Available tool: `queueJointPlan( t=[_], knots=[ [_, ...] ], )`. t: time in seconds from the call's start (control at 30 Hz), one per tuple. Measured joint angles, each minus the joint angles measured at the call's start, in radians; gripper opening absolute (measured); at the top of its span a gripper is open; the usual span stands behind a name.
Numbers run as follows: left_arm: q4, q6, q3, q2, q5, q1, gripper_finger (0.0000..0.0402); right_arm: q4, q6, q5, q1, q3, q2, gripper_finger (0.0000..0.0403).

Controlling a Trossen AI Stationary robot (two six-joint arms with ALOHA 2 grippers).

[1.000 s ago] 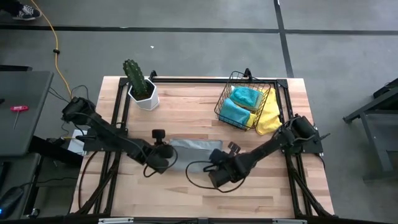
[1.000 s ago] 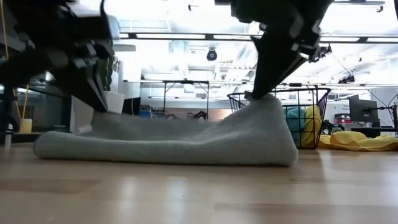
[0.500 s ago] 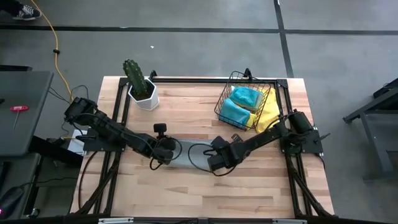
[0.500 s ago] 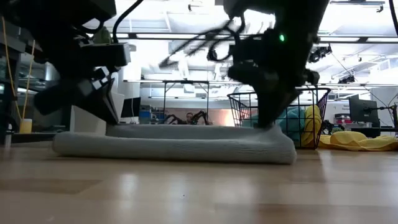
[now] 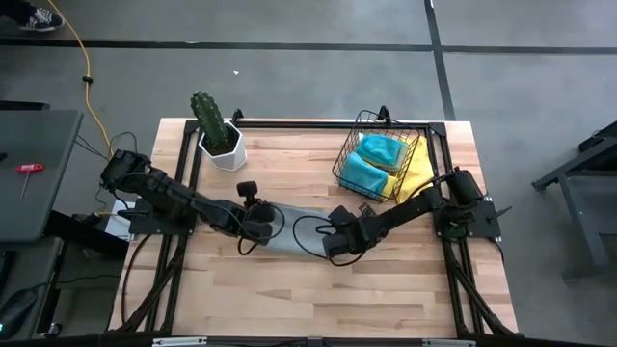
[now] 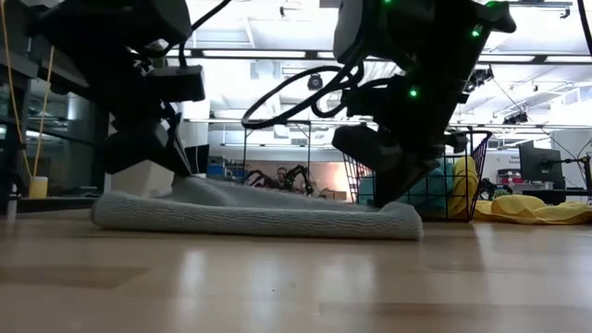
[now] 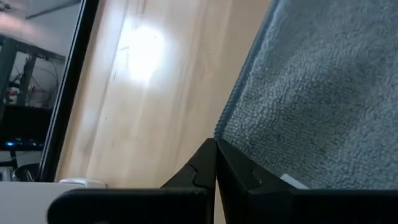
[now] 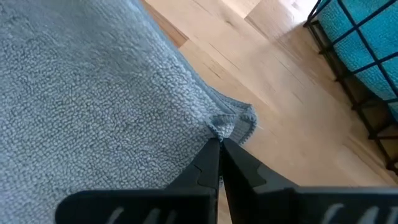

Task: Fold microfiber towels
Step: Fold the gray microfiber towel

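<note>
At table centre: a grey towel (image 5: 289, 229) lies in a flat folded strip, both arms pinching its ends.

Towel is soft, looped pile, w/ a stitched hem showing in the wrist views; low view shows it doubled over, thin, resting on the wooden table (image 5: 405, 280). Left gripper (image 5: 258, 226) fingers (image 7: 198, 171) are pressed together on the towel's left edge. Right gripper (image 5: 337, 241) fingers (image 8: 208, 163) are pressed together on a puckered corner at the right end. Towel spans between the two grippers. Wire basket (image 5: 355, 145) at back right holds teal towels (image 5: 371, 159); a yellow towel (image 5: 416, 183) drapes beside it. Potted cactus (image 5: 214, 127) at back left.
</note>
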Motion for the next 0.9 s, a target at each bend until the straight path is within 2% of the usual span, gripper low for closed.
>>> queueJointPlan(
  t=[0.2, 0.43, 0.57, 0.73, 0.9],
  knots=[
    [-0.010, -0.016, 0.000, 0.000, 0.051, 0.015, 0.0000, 0.013, 0.000, 0.002, -0.004, -0.005, 0.000, 0.0000],
    [-0.014, -0.003, 0.000, 0.000, 0.049, 0.015, 0.0006, 0.030, -0.015, 0.017, -0.005, -0.005, 0.000, 0.0013],
    [-0.014, 0.025, 0.000, -0.001, 0.047, 0.016, 0.0036, 0.042, -0.034, 0.060, -0.005, -0.005, 0.000, 0.0060],
    [-0.028, 0.089, 0.000, -0.006, 0.043, 0.020, 0.0090, 0.013, -0.040, 0.144, -0.004, -0.003, 0.000, 0.0142],
    [-0.100, 0.107, 0.001, -0.075, 0.023, 0.019, 0.0136, -0.078, -0.074, 0.180, 0.009, 0.036, 0.000, 0.0200]
  ],
)
